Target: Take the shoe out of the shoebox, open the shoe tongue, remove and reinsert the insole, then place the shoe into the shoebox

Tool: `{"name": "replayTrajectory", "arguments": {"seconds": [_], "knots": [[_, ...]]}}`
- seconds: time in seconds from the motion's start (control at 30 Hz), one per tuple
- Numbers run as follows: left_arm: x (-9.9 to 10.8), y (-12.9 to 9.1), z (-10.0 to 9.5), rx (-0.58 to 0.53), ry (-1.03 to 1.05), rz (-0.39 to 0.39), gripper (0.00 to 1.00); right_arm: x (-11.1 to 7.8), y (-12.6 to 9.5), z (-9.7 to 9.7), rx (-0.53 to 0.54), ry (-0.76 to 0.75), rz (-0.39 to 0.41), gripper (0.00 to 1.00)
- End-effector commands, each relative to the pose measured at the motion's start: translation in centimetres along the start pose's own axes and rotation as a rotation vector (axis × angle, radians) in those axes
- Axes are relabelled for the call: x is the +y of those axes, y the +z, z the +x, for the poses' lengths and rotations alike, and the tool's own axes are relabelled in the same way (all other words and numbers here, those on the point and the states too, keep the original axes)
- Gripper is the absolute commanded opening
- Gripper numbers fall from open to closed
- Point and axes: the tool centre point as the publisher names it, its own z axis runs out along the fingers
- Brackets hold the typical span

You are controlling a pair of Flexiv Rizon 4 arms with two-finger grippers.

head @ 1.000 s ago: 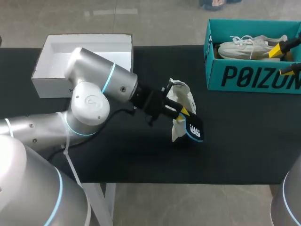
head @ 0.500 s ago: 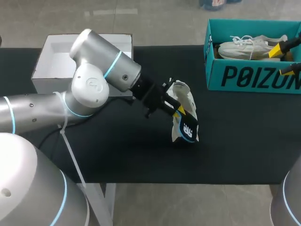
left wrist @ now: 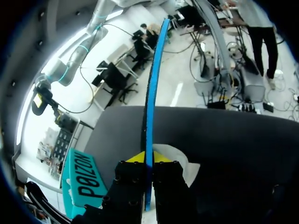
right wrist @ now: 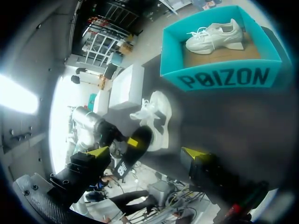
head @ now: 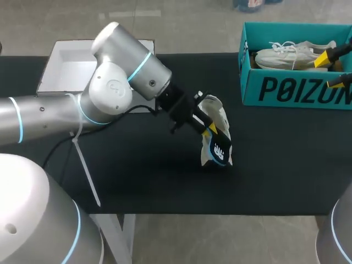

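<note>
My left gripper (left wrist: 148, 161) is pinching the insole (left wrist: 150, 93): both fingers are pressing flat against it from either side, and in my left wrist view the thin blue-edged sheet is standing edge-on between them and running straight out ahead. In the head view the insole's dark printed end is hanging below my left jaws, close to the black table (head: 275, 165); whether it is touching the table I cannot tell. The white shoe (head: 217, 113) is lying on the table just beyond and under those jaws, right beside the insole, well clear of the teal shoebox (head: 291, 91). My right gripper (right wrist: 147, 152) is holding its jaws spread wide with nothing between them, and it is sitting at the shoebox's right end, with the box just ahead of it. A second white shoe (head: 289, 55) is resting inside that box. A white box (head: 60, 88) is lying open far behind my left arm. Judging from this, the shoe is already out and the insole is already drawn free. How far the tongue is pulled open I cannot make out. What I am reckoning is left: feeding the insole back in, seating it flat, then carrying the shoe into the shoebox.
</note>
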Motion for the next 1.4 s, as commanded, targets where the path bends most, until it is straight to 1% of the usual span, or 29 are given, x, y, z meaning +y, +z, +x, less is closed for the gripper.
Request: {"name": "replayTrajectory", "arguments": {"seconds": [0.03, 0.07, 0.2, 0.37, 0.67, 0.87, 1.0, 1.17, 1.23, 1.4], "knots": [[0.0, 0.1, 0.0, 0.039, -0.003, -0.016, 0.0, -0.1, 0.0, 0.0, -0.003, 0.001, 0.0, 1.0], [0.1, 0.0, 0.1, 0.044, -0.007, -0.018, 0.0, -0.1, 0.0, 0.0, -0.003, 0.001, 0.0, 1.0], [0.9, -0.3, 0.5, 0.033, -0.02, -0.074, 0.0, -0.1, 0.0, 0.0, -0.003, 0.001, 0.0, 1.0], [1.4, -0.1, 0.6, 0.015, -0.052, -0.08, 0.0, -0.1, 0.0, 0.0, -0.003, 0.001, 0.0, 1.0], [3.0, 0.1, 0.7, -0.049, -0.06, -0.132, 0.0, -0.1, 0.0, 0.0, -0.003, 0.001, 0.0, 1.0], [4.0, 0.5, 1.2, -0.079, -0.106, -0.149, 0.0, -0.1, 0.0, 0.0, -0.003, 0.001, 0.0, 1.0], [4.8, 0.5, 1.1, -0.107, -0.127, -0.169, 0.0, -0.1, 0.0, 0.0, -0.003, 0.001, 0.0, 1.0], [5.7, 0.4, 0.9, -0.116, -0.124, -0.187, 0.0, -0.1, 0.0, 0.0, -0.003, 0.001, 0.0, 1.0], [6.0, 0.4, 0.8, -0.124, -0.115, -0.206, 0.0, -0.1, 0.0, 0.0, -0.003, 0.001, 0.0, 1.0], [6.4, 0.6, 0.4, -0.152, -0.126, -0.215, 0.0, -0.1, 0.0, 0.0, -0.003, 0.001, 0.0, 1.0]]}}
